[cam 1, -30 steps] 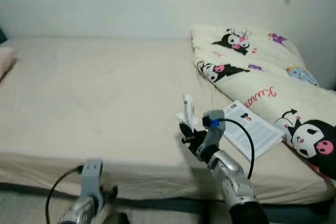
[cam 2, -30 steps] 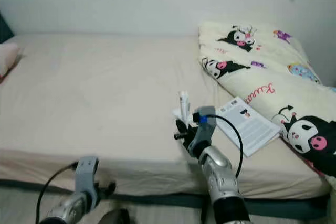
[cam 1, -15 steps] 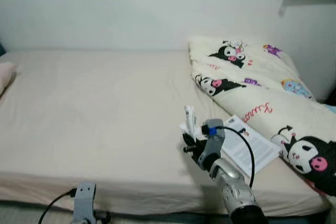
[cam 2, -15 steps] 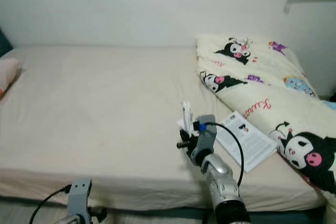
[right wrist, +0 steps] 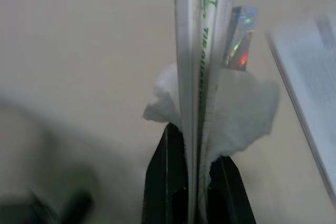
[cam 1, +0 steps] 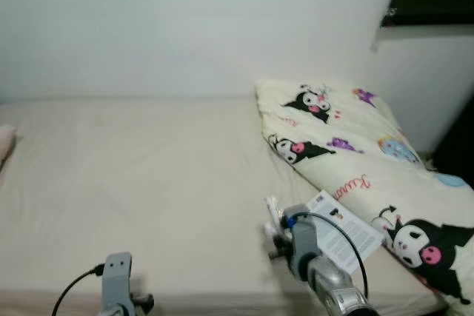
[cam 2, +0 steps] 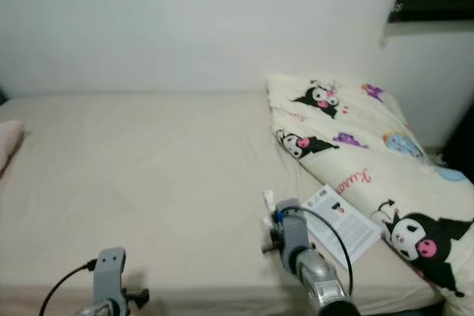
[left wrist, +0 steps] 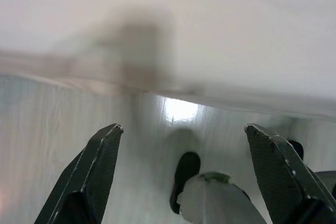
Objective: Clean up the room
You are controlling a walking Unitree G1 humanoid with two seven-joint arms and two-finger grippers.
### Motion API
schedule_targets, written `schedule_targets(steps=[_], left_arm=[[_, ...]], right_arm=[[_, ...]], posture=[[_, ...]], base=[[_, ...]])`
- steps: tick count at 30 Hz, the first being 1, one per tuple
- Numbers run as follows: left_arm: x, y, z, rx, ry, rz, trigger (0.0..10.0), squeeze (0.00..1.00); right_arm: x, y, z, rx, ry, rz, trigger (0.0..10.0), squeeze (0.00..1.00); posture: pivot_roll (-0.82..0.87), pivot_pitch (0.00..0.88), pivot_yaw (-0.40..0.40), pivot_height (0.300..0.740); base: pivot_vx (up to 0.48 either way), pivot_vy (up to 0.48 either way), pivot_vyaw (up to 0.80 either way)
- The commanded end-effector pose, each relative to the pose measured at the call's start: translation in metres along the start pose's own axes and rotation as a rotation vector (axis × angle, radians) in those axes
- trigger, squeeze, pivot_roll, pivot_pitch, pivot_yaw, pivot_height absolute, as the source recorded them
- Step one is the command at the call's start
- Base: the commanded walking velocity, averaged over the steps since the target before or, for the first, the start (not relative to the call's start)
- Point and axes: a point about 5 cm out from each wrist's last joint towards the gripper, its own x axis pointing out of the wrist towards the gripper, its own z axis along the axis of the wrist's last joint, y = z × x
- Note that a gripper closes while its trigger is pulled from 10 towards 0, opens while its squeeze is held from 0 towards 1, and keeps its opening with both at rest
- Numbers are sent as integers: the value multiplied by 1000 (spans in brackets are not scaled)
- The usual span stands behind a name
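Note:
My right gripper [cam 1: 277,226] hovers over the bed's front right part, shut on a white tube [right wrist: 197,51] with green lettering. A crumpled white tissue [right wrist: 247,106] is pinched in with the tube between the black fingers [right wrist: 164,182]. The tube [cam 1: 272,208] stands upright just left of a printed leaflet [cam 1: 342,232] lying on the sheet. My left arm [cam 1: 117,285] hangs low in front of the bed. In its wrist view the left gripper [left wrist: 182,127] is open over the pale floor, with nothing between its fingers.
The bed [cam 1: 133,175] with its beige sheet spans the view. A cream quilt with cartoon figures [cam 1: 348,138] is heaped on its right side. A pink pillow [cam 1: 3,143] peeks in at the left edge. A dark object [left wrist: 186,174] lies on the floor under the left gripper.
The camera has tilted up and shifted, so the bed sits lower in the picture. My right gripper still holds the tube and tissue. The left arm has risen.

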Motion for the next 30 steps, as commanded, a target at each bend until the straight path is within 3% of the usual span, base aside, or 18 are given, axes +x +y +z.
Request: schedule_targets(steps=[1, 3, 7, 13, 24, 30], left_arm=[[-1, 0, -10, -7, 40, 6, 10000, 0], [-1, -2, -13, -5, 46, 8, 10000, 0], [-1, -3, -15, 10, 42, -1, 10000, 0], [-2, -4, -18, 25, 41, -17, 10000, 0], [-1, -4, -16, 30, 40, -26, 10000, 0], [-1, -5, -15, 37, 39, -31, 10000, 0]], right_arm=[[-2, 4, -17, -9, 75, 4, 10000, 0], [-9, -2, -41, 47, 160, -52, 10000, 0], [-18, -7, -62, 154, 220, -122, 10000, 0], [-21, -3, -75, 181, 261, -136, 10000, 0], [-17, -3, -67, 201, 232, -151, 10000, 0], [-9, -6, -43, 243, 124, -127, 10000, 0]], posture=[[33, 0, 16, 704], [43, 0, 7, 704], [49, 0, 2, 704], [52, 0, 4, 704], [58, 0, 10, 704], [60, 0, 12, 704]], base=[[-469, 0, 0], [-469, 0, 625], [-234, 0, 734], [0, 0, 719], [0, 0, 719], [0, 0, 719]])
